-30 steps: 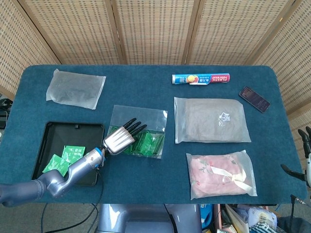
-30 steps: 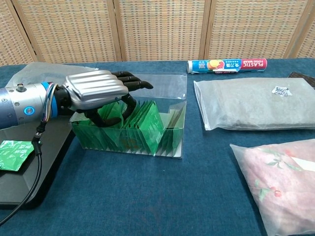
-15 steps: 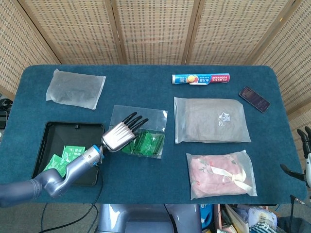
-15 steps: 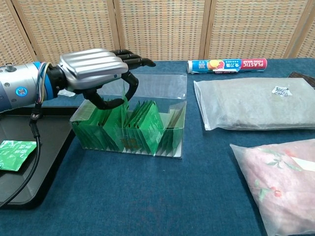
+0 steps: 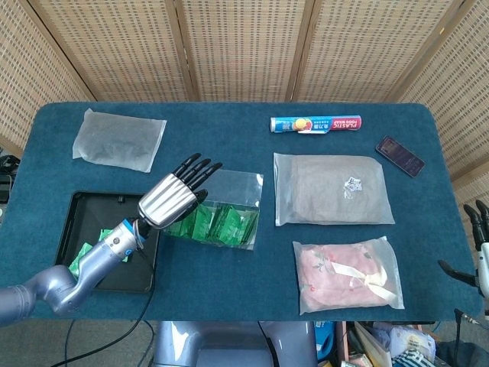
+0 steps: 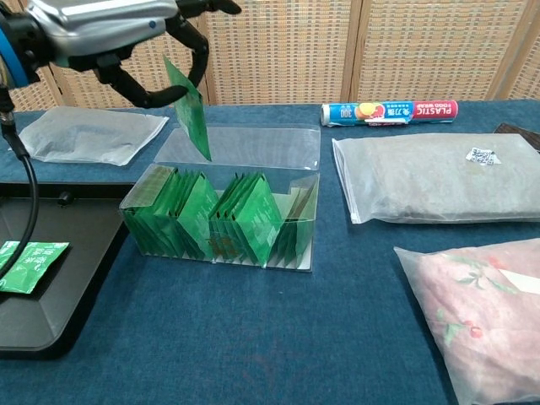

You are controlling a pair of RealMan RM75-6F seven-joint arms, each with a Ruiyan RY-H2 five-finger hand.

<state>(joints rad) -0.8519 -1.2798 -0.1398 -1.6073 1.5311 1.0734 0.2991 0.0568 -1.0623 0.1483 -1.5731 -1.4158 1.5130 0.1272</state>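
One green sachet point(image 6: 191, 108) pinched by the left hand point(image 6: 110, 34), hanging just above the clear box point(image 6: 221, 221). Looks light, thin, floppy, likely slippery; best held by its top edge. Right hand point(image 5: 475, 245) idle, fingers apart.

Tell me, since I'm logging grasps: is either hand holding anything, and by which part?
The left hand pinches one green packet by its top edge, above the clear box. The right hand, at the table's edge, holds nothing.
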